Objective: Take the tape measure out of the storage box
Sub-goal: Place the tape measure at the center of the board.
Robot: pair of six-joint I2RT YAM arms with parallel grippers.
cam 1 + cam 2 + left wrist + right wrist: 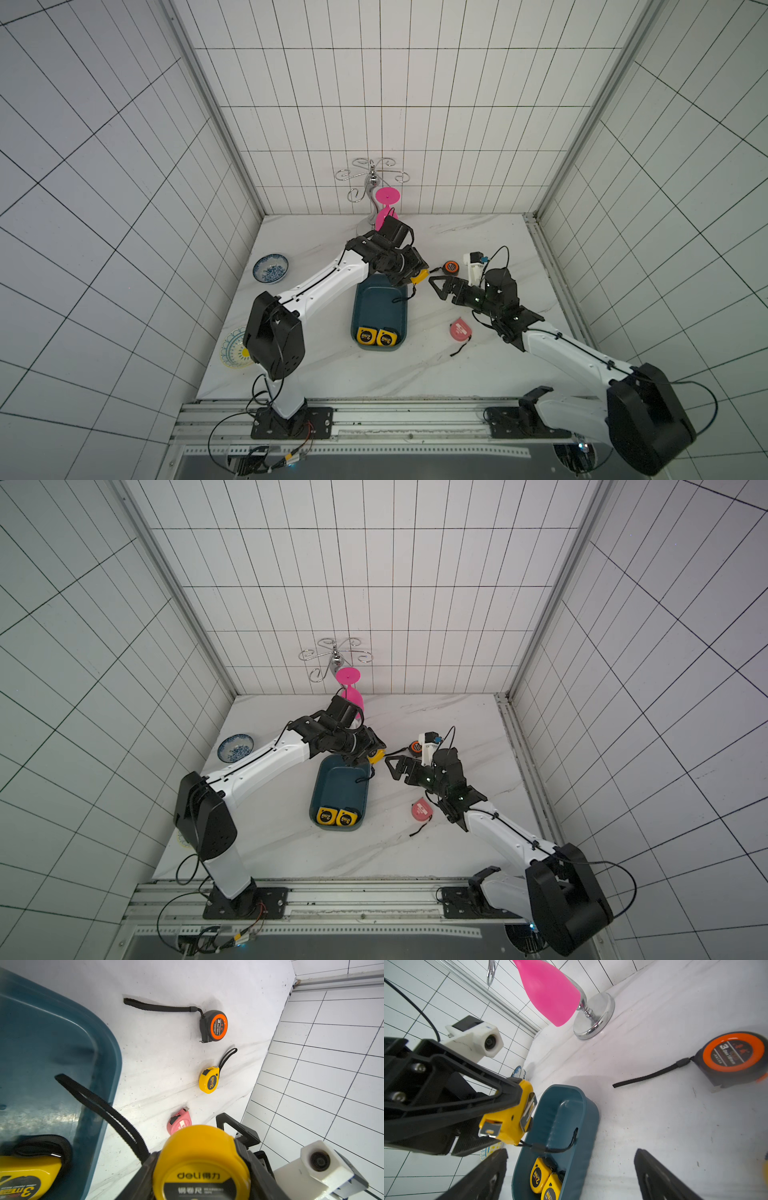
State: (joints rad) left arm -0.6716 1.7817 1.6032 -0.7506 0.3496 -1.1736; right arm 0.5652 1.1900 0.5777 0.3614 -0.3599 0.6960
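A yellow tape measure (201, 1159) is pinched between the fingers of the left hand (375, 756). It is held above the 1 o'clock corner of the storage box (376, 311), outside the rim. Its black wrist strap (556, 1148) dangles free in the air, its end over the box.

A pair of yellow tape measures (365, 336) is lodged side by side at the 6 o'clock end of the box.

The right hand (435, 287) is spread wide with nothing between its fingers. It is placed just beside the left hand, at 3 o'clock from it.

On the bench (332, 374), an orange-and-black tape measure (451, 267) is located at 2 o'clock from the box. A pink tape measure (460, 330) is located at 4 o'clock. In the left wrist view, a small yellow tape measure (208, 1080) is seen between them.
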